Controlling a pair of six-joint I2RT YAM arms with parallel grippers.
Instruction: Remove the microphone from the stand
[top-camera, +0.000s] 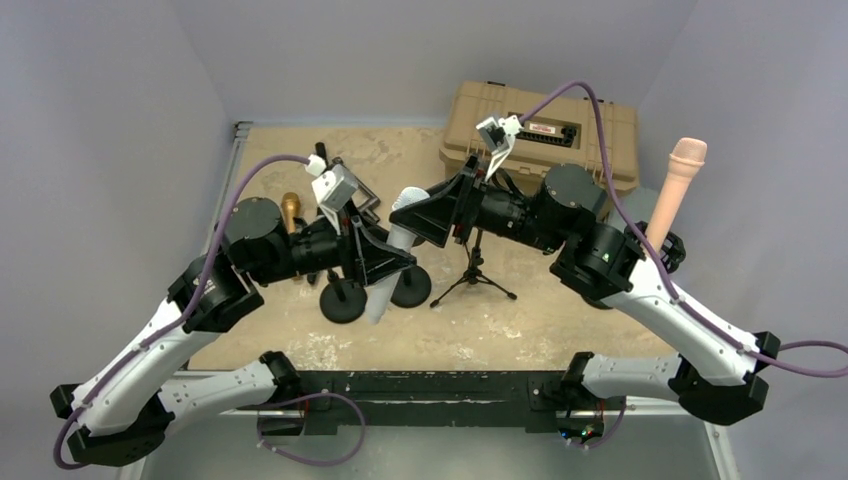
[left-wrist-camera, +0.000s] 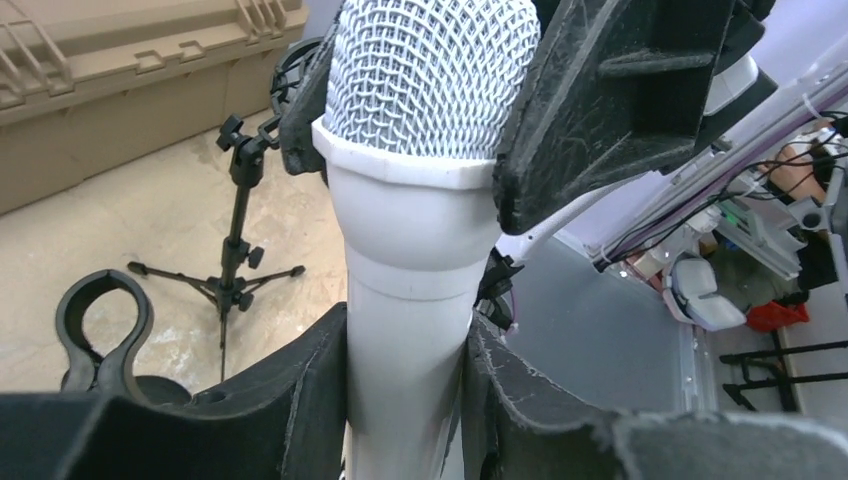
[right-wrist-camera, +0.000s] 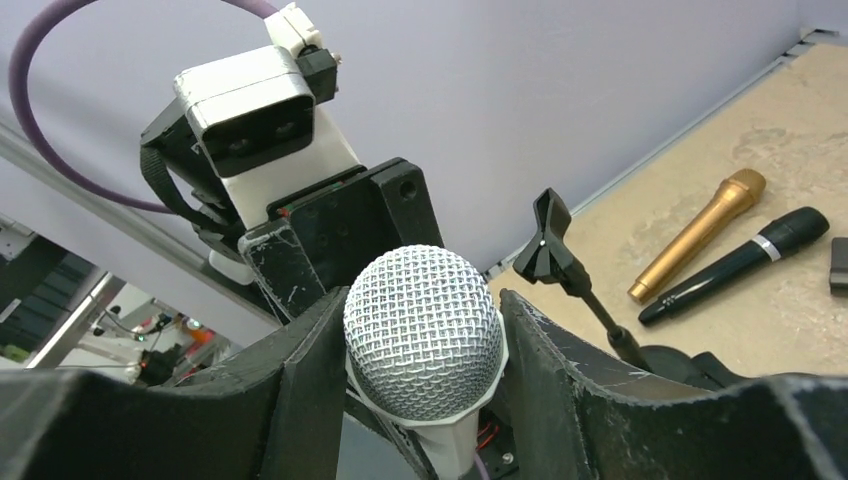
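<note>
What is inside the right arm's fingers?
The mesh head of the white microphone sits between the right fingers. Its white body runs down into the left fingers, which cover its sides; the lower end cannot be seen in the wrist views.

No writing, brand, number or sign can be read in any of the views. The tan hard case (top-camera: 470, 110) at the far right corner of the desk carries a small white-and-red label (top-camera: 545, 129) on its lid. The label's print is too small and blurred in the top view to make out a single letter.
</note>
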